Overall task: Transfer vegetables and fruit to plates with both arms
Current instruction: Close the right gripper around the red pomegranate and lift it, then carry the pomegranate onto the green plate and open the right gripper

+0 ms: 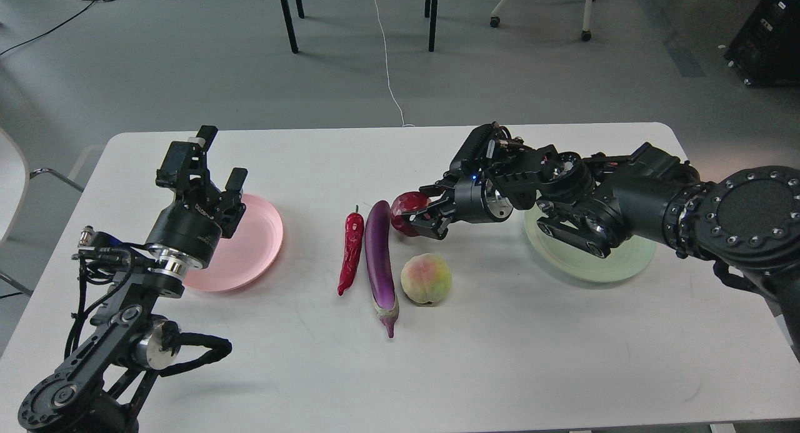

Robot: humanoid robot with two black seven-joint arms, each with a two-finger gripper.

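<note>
Your right gripper [417, 215] reaches in from the right and has its two fingers set around the pomegranate [406, 209], one at the far side and one at the near side; whether they press it or only bracket it, you cannot tell. The pomegranate shows against the white table [500, 358] just right of the eggplant's far end. The eggplant [380, 258] lies lengthwise, far to near, with its pale stem end pointing toward you. The red chili pepper [350, 253] lies parallel to it, just to its left, green stalk at the far end. The peach [426, 278] rests near the eggplant's right side, on the near side of the gripper and apart from it.

The right arm crosses above the pale green plate [625, 261] and covers much of it; only the plate's near part and its left and right rim show. The pink plate [250, 258] lies at the left, partly behind your left gripper [220, 161], which stands raised with its fingers spread apart and nothing between them.

The near edge of the table is bare, as is the strip between the pink plate and the chili. Beyond the far edge you see grey floor, chair legs [287, 17] and a white cable [386, 58].
</note>
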